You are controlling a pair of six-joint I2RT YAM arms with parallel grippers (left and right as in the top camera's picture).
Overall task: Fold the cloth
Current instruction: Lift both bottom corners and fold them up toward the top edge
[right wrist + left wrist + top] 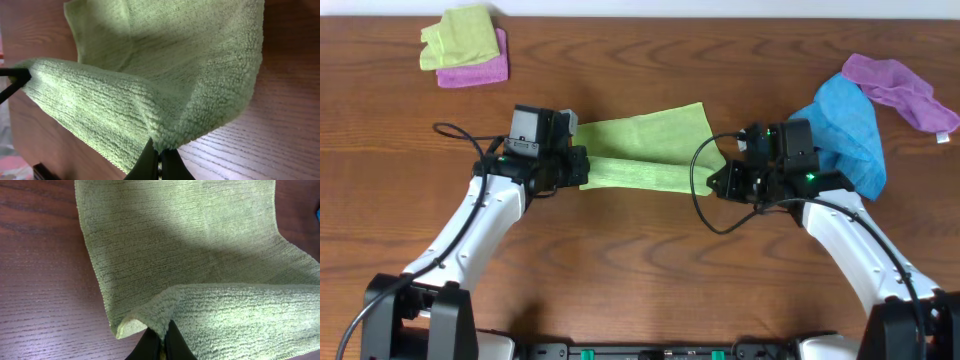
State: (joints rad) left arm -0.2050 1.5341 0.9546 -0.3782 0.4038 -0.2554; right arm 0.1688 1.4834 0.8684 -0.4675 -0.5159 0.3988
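The lime-green cloth (645,148) lies in the middle of the wooden table, its near edge lifted and doubled back over the rest. My left gripper (582,168) is shut on the cloth's near left corner (161,325). My right gripper (716,180) is shut on the near right corner (161,146). Both wrist views show the raised edge stretched between the two grippers, with the lower layer of cloth (175,230) flat on the table behind it (190,45).
A bright blue cloth (850,130) lies bunched just right of my right gripper, with a purple cloth (900,88) beyond it. At the far left, a small folded lime-green cloth (460,35) rests on a pink one (480,68).
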